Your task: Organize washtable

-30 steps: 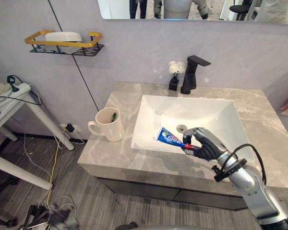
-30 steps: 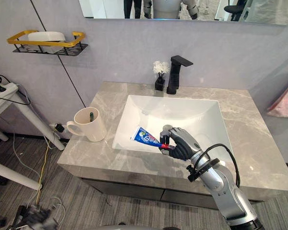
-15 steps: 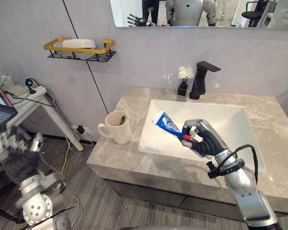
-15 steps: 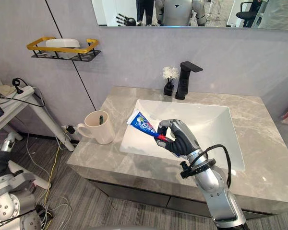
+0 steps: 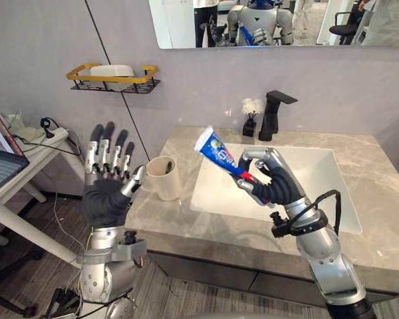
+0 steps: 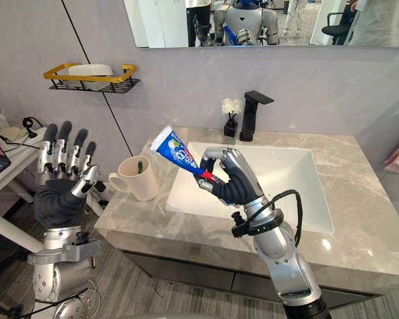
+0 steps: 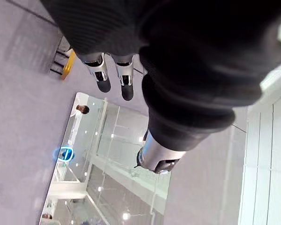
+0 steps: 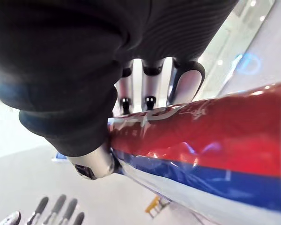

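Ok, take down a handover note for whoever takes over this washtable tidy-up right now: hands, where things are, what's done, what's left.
Right hand: shut on the toothpaste tube, held in the air over the front left part of the sink.
Left hand: open, fingers straight, raised left of the mug, holding nothing.
Mug: upright on the counter left of the sink, a small dark item inside.
Done: tube is in hand.
Left: set the tube down, probably in the mug.
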{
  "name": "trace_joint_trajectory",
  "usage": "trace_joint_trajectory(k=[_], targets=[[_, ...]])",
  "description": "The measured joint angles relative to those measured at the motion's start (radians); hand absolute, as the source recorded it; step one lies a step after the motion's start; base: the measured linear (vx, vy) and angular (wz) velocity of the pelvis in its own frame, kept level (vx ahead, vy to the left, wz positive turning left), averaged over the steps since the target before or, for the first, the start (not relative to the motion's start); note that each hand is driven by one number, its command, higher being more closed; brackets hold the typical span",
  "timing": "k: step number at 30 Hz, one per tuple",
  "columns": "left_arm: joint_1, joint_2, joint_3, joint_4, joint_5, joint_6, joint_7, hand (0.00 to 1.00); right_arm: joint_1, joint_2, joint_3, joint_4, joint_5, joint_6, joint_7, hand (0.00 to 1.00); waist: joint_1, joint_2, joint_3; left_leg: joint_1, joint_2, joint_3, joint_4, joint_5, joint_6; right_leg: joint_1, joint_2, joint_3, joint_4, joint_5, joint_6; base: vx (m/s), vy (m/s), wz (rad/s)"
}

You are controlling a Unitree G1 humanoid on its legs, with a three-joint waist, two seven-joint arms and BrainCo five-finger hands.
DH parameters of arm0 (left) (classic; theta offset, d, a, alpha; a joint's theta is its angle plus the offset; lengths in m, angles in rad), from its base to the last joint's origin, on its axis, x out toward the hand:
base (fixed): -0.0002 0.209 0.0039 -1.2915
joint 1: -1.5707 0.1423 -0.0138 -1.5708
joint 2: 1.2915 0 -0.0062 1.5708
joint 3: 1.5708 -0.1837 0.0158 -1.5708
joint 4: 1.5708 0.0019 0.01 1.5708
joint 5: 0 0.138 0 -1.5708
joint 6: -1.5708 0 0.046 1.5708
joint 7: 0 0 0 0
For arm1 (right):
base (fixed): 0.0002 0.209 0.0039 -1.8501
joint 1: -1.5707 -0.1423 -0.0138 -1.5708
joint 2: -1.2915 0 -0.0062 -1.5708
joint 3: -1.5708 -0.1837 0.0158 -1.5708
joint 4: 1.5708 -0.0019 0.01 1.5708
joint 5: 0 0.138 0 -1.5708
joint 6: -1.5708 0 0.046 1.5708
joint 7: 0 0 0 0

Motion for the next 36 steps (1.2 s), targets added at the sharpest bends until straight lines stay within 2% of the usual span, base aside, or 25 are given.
trace_joint_trajectory(k=[3,11,17,19,36], targets=[[0.000,0.027,-0.053,0.002,-0.029,0.009,-0.004,0.00,-0.012,0.002,0.006,0.002,0.010,0.001,-0.027,1.00,0.000,-0.006,-0.001,0.002,0.000,0.002,-0.001,0.000,0.000,0.001,-0.001,0.005,0.001,0.000,0.000,0.00,0.000,-0.01],[0.000,0.071,-0.172,0.017,-0.098,0.026,-0.023,0.00,-0.043,-0.003,0.046,0.009,0.060,0.001,-0.032,1.00,-0.001,-0.008,-0.003,0.018,0.000,0.009,-0.022,0.009,0.002,0.000,-0.001,0.008,0.004,0.000,0.000,0.00,0.000,-0.02],[-0.028,0.111,-0.258,0.034,-0.117,0.036,-0.023,0.00,-0.089,-0.006,0.069,0.096,0.082,0.005,-0.032,1.00,0.002,-0.012,-0.005,0.023,0.000,0.016,-0.034,0.016,0.003,0.000,-0.001,0.008,0.004,0.001,0.001,-0.02,-0.005,-0.01],[-0.062,0.119,-0.275,0.034,-0.128,0.035,-0.023,0.00,-0.101,-0.013,0.089,0.099,0.084,0.020,-0.032,1.00,0.000,-0.013,-0.005,0.025,-0.001,0.020,-0.038,0.018,0.003,-0.001,-0.002,0.009,0.004,0.001,0.002,-0.02,-0.006,-0.01],[-0.136,0.129,-0.335,0.063,-0.146,0.024,0.023,0.00,-0.119,-0.014,0.161,0.145,0.087,0.020,-0.033,1.00,-0.002,-0.017,-0.005,0.030,-0.002,0.027,-0.039,0.018,0.004,0.000,-0.004,0.016,0.003,0.003,0.004,-0.03,-0.009,-0.01]])
